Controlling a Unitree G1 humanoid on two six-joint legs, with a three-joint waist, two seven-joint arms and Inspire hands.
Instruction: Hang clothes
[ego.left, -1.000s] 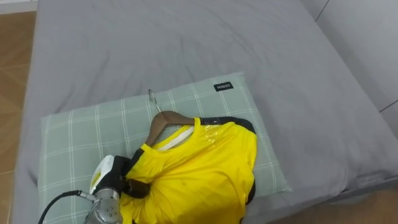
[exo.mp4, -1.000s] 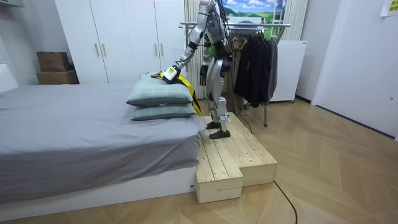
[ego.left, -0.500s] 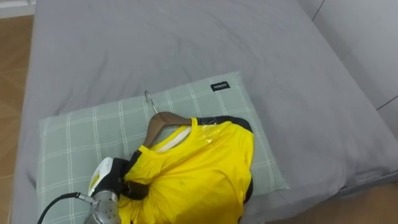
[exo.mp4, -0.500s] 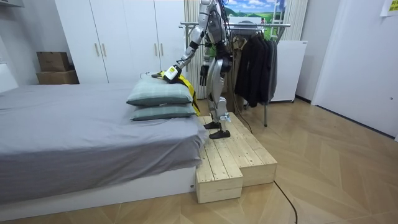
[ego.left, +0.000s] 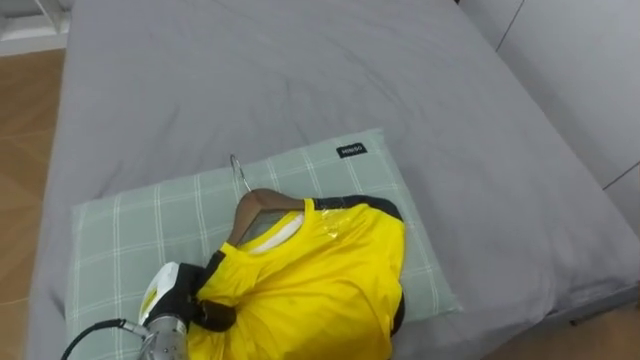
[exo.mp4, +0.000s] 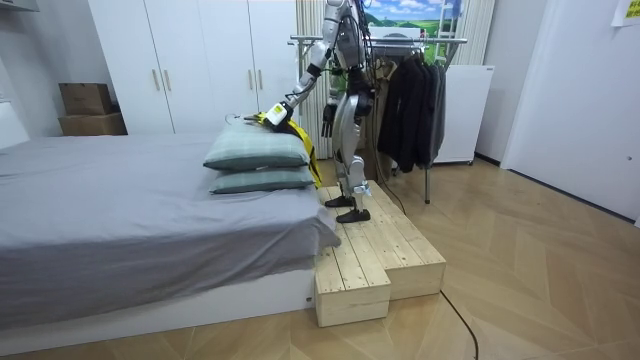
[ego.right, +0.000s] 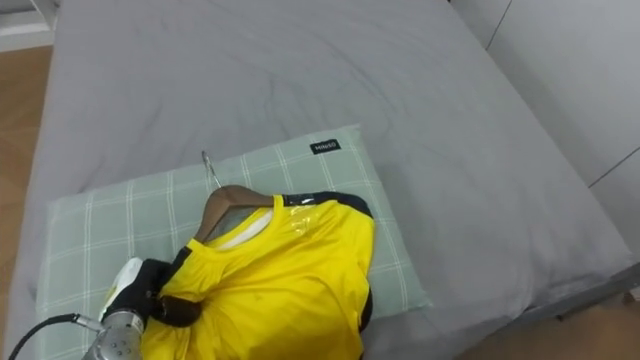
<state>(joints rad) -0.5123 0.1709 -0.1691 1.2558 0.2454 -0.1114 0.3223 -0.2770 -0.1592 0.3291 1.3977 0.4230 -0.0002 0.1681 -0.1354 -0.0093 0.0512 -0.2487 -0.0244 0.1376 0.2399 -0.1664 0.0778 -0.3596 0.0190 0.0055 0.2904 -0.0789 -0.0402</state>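
One yellow shirt (ego.left: 310, 280): it is on a wooden hanger (ego.left: 262, 203) and lies on the green pillow (ego.left: 120, 240), close to the pillow's near edge.
Hook: it lies flat and points to the pillow's far edge.
Pillow: it is at the near edge of the grey bed (ego.left: 300, 80), on top of a second pillow (exo.mp4: 258, 180).
Left hand (ego.left: 178, 300): its fingers are curled round the shirt's shoulder, by the pillow's near left corner.
Right hand (exo.mp4: 326, 128): it hangs by the robot's side. I cannot tell what its fingers do.
Robot: it stands on the wooden step (exo.mp4: 370, 250) beside the bed. The clothes rack (exo.mp4: 400, 40) is just behind it.
Step now: I think it is the pick-up. The shirt is held but rests on the pillow.
Next move: I think the hand must lift up so the hanger comes along with the shirt. Then the robot must turn to the rack and put the hook over the bar. The hold must be tight, or the hanger may slip out.
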